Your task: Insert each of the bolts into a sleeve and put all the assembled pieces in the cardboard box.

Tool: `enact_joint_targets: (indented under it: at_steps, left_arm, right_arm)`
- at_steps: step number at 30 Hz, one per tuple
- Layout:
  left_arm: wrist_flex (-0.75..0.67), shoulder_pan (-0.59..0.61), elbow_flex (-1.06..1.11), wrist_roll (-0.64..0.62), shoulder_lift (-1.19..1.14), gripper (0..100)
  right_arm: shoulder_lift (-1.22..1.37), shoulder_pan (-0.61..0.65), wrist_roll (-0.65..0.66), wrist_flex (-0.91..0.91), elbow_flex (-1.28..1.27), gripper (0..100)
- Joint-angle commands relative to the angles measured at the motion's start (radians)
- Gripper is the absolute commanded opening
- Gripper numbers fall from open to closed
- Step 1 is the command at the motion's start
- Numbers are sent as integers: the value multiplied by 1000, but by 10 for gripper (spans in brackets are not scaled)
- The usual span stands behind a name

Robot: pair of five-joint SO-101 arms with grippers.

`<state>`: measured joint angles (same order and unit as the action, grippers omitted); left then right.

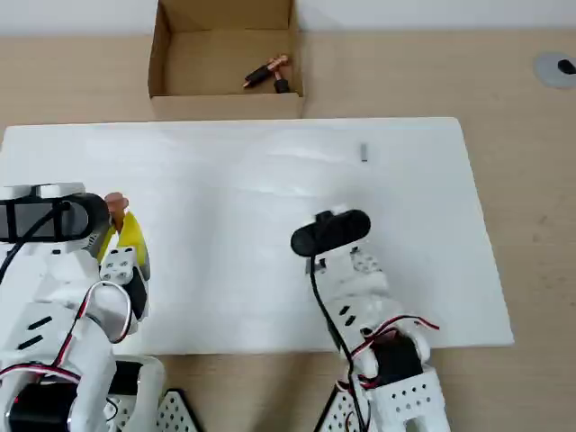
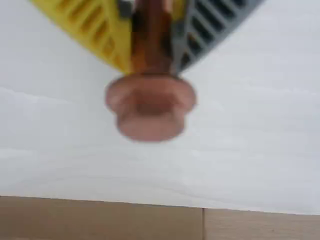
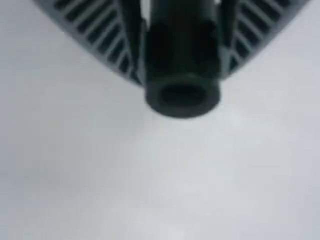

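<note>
Plainly, the danger from here lies in the mating. The left gripper (image 2: 152,67) is clamped on the shank of a copper bolt (image 2: 150,107), held above the white mat (image 1: 270,225) near its left edge. The bolt's flanged head sticks out past the fingertips. The right gripper (image 3: 182,75) is closed round a black sleeve (image 3: 182,95) over the middle of the mat, with the open bore showing beyond the fingers. The two parts are well apart, so they have to be brought together in the air, and a small tilt of either arm would likely send the bolt against the sleeve's rim instead of into the hole. A push made off-axis could twist one part in its grip or knock it loose onto the mat. The end the bolt presents is the wide head, and how much shank is free behind the fingers cannot be told. If too little is free, the bolt may need regrasping, and that is another chance to drop it. Both grips sit close to the working ends, so the fingers themselves might collide before the parts seat. The box (image 1: 225,106) stands beyond the mat's far edge and already holds copper-and-black pieces (image 1: 266,72). A half-seated pair could come apart on the carry there or catch the near wall.
</note>
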<state>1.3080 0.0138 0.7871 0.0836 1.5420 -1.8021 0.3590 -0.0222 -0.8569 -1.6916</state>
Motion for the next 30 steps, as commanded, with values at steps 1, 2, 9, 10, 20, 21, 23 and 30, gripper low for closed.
enact_joint_targets:
  at_steps: [1, 2, 9, 10, 20, 21, 23, 30]
  left_arm:
    - [-28, -15, -8, 0, 4, 9]
    - [-28, -15, -9, 0, 4, 9]
    - [-127, -15, -63, -8, 4, 9]
    - [-161, -15, -60, -20, 4, 9]
    - [-410, -29, 52, -140, -2, 11]
    - [-410, -51, 58, -140, -2, 11]
    - [-407, -118, 69, -140, 4, 10]
    - [-407, -308, 52, -198, 5, 9]
  right_arm:
    - [-119, 33, -9, 201, 59, 10]
    - [-119, 48, -9, 238, 65, 10]
    - [-119, 328, -9, 379, 177, 10]
    - [-119, 387, -9, 393, 182, 10]
    - [-119, 572, -109, 608, 33, 10]
    - [-116, 585, -117, 614, 27, 10]
    - [-116, 619, -124, 617, 18, 10]
    - [-110, 674, -181, 614, 4, 10]
